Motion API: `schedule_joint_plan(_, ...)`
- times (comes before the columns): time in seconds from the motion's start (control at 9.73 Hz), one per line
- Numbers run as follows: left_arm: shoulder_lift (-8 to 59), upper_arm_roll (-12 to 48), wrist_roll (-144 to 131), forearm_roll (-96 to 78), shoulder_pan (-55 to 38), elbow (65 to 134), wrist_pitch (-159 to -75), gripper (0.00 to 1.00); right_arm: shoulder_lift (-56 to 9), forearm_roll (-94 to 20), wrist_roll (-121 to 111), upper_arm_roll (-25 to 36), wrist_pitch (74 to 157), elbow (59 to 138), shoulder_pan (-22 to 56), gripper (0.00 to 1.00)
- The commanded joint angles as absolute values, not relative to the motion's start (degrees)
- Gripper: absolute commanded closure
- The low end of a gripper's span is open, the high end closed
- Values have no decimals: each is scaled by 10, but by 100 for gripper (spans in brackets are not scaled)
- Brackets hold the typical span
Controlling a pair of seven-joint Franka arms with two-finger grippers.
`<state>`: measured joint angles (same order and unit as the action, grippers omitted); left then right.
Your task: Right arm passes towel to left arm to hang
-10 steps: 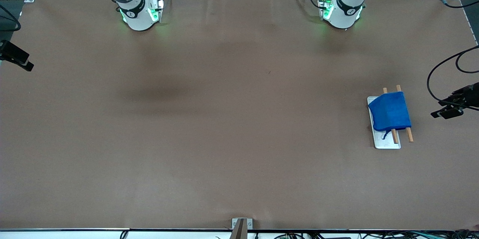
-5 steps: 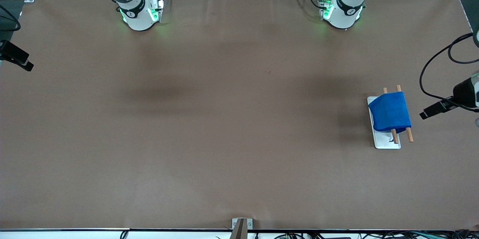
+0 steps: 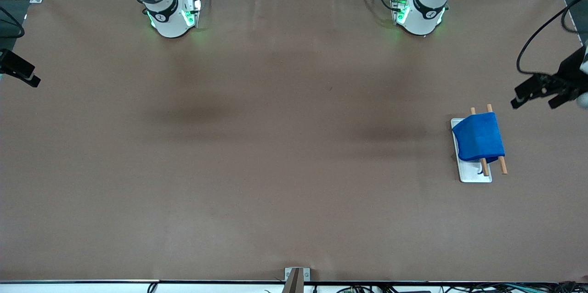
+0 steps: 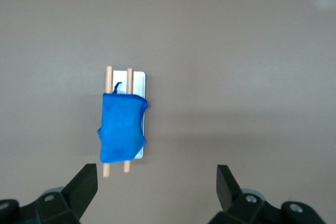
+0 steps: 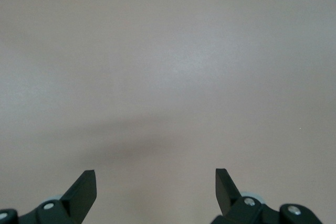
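Observation:
The blue towel point(image 3: 479, 138) hangs folded over two wooden rods point(image 3: 502, 164) of a small rack on a white base plate point(image 3: 473, 174), toward the left arm's end of the table. The left wrist view looks down on the towel point(image 4: 122, 127) from high up. My left gripper point(image 3: 535, 95) hovers over the table on the arm bases' side of the rack, apart from the towel. It is open and holds nothing point(image 4: 157, 174). My right gripper point(image 5: 156, 179) is open and empty too, held high over bare brown table.
The brown table cover point(image 3: 294, 169) is bare apart from the rack. Both arm bases point(image 3: 172, 17) point(image 3: 419, 13) stand along the table edge farthest from the front camera. A small metal bracket point(image 3: 296, 277) sits at the edge nearest it.
The left gripper has swung up and toward the bases' side of the rack, and its shadow has slid off the rack. The towel and the right arm have not moved.

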<state>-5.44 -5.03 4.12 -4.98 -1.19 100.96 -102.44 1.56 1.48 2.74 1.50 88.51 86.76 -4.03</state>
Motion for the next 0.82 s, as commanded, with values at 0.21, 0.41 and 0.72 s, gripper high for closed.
schedule_joint_plan(0.21, -11, -30, 49, -13, 0, 899, -912, 0, 23, 16, 35, 12, 882, 872, -45, 0)
schedule_joint_plan(0.41, 17, -20, 46, -12, 2, 845, -870, 0, 23, 16, 35, 12, 882, 872, -45, 0)
schedule_joint_plan(0.72, -3, -6, 27, -12, 10, 877, -874, 0, 23, 17, 35, 13, 882, 872, -46, 0)
